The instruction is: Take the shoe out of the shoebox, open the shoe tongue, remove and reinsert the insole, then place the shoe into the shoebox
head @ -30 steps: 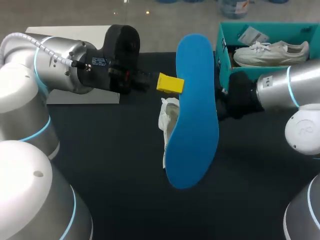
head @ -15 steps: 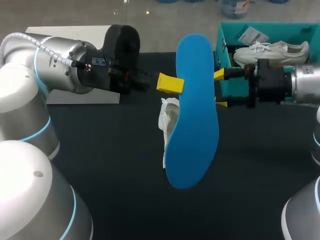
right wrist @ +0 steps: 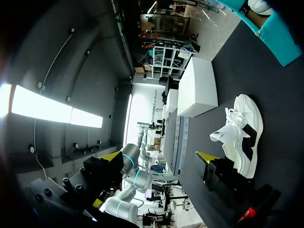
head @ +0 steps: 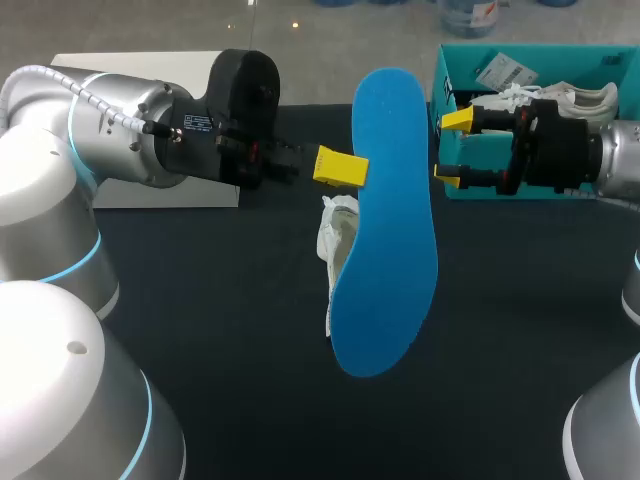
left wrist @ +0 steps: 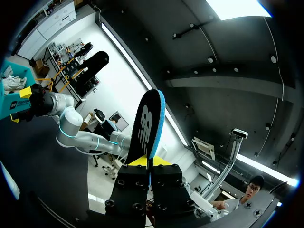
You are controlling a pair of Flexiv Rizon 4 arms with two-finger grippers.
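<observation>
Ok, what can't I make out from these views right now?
Head view: the insole covers most of the table shoe, hiding part of its opening.
Head view: the right claw blocks part of the boxed shoe.
Left wrist view: most of the table shoe does not show.

Head view: even overhead light, shadows barely show on the dark bench (head: 200,300), and there is a sheen on the left arm (head: 110,130) metal. Wrist views: ceiling panel (right wrist: 52,107) and light strip (left wrist: 137,76) are blown out, glaring against dark ceiling. White shoe (right wrist: 237,126) is brightly lit. The insole (left wrist: 145,123) has its black face in shade.
</observation>
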